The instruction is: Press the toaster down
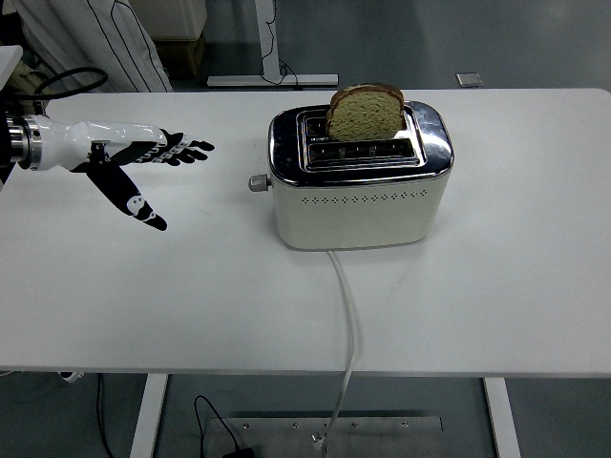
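Cable [349, 324], white, runs from the table's near edge at six o'clock up to the base of the toaster [358, 196]. Cream-bodied with a polished chrome top, the toaster stands a little past the middle of the white table [191, 305], its long side facing the camera and a row of small vent holes running along that face. Its lever knob [256, 182], a small grey stub, sticks out of the short end at nine o'clock and sits high on that end. Two slots open in the chrome top; a slice of brown bread [365, 111] stands upright in the far one, most of it above the rim. Off at nine o'clock from the toaster, well apart from the knob, the left hand [134, 162] hangs over the table with fingers spread flat and pointing toward the toaster, thumb angled down toward the near edge, holding nothing. At eleven o'clock beyond the table, white fabric [91, 43] with dark seams shows.
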